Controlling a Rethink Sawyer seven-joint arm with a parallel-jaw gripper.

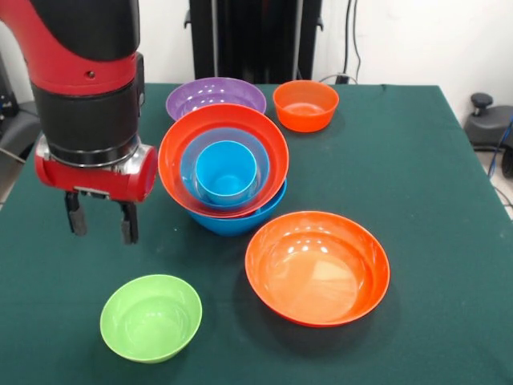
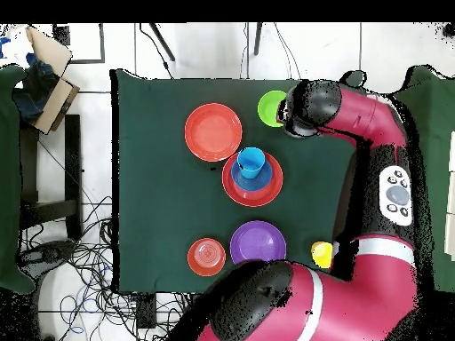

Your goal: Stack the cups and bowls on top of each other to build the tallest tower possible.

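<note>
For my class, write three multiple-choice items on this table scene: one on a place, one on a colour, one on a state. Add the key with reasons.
1. Where is the blue cup?
A. inside the nested tower
B. beside the lime green bowl
C. in the purple bowl

2. What colour is the largest bowl standing alone?
A. purple
B. orange
C. lime green

3. What is the gripper doing?
A. holding a cup
B. holding a bowl
C. holding nothing, fingers apart

Key: A, the cup sits innermost in the pile; B, the wide bowl nearest the camera is orange; C, nothing lies between its fingers.
</note>
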